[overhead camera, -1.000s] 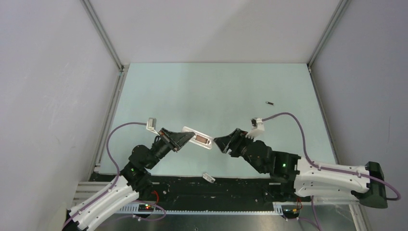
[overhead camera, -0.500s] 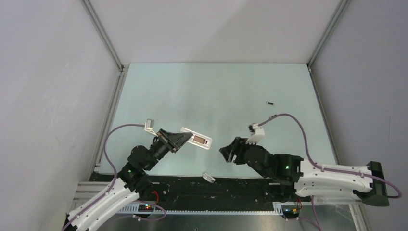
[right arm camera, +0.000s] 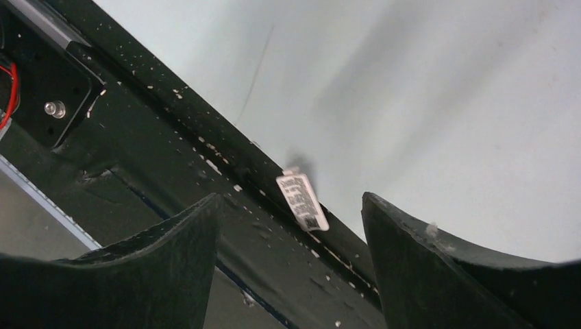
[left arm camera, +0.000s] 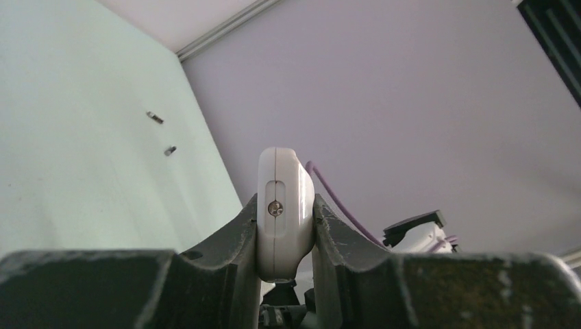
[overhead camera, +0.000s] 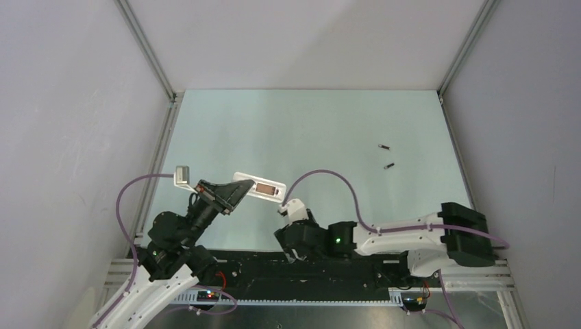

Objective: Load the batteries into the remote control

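My left gripper (overhead camera: 236, 191) is shut on one end of the white remote control (overhead camera: 264, 187) and holds it above the table, recess side up. In the left wrist view the remote (left arm camera: 283, 199) stands edge-on between the fingers of the left gripper (left arm camera: 285, 209). Two batteries (overhead camera: 384, 147) (overhead camera: 390, 166) lie on the table at the far right, also in the left wrist view (left arm camera: 155, 117) (left arm camera: 170, 151). My right gripper (right arm camera: 291, 200) is open and empty, low over the table's near edge (overhead camera: 291, 251).
A small flat pale cover plate (right arm camera: 303, 201) with a printed label lies on the table's black near edge strip (right arm camera: 205, 171), between the right fingers. White walls enclose the pale green table (overhead camera: 308, 123). Purple cables loop from both wrists.
The right arm has swung back from the table's middle to the near edge, over the cover plate. The left arm has drawn the remote leftward. A second battery now shows.
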Robot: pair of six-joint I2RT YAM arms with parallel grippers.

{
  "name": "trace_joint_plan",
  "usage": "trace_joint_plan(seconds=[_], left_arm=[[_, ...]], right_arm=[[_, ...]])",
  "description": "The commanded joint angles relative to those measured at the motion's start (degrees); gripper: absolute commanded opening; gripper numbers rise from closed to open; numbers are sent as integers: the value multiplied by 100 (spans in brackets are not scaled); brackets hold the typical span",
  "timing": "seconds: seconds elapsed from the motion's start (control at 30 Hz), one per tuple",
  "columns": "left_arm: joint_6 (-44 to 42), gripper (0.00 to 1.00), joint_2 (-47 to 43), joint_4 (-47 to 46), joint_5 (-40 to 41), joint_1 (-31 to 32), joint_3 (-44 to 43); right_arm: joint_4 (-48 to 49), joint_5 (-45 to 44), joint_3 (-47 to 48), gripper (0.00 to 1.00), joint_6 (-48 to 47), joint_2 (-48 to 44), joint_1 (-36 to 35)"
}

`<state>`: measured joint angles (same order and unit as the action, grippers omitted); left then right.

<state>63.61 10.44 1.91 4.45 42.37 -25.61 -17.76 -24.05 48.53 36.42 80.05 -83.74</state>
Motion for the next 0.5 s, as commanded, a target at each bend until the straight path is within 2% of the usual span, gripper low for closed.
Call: trace_joint_plan(seconds=[0.0, 0.47], left_arm=[[-179, 0, -86, 382, 168, 2, -124], [-107, 0, -127, 409, 196, 2, -15]], right_arm=[[-98, 38, 555, 79, -591, 488, -135], [-765, -40, 902, 80, -306, 1359, -427]])
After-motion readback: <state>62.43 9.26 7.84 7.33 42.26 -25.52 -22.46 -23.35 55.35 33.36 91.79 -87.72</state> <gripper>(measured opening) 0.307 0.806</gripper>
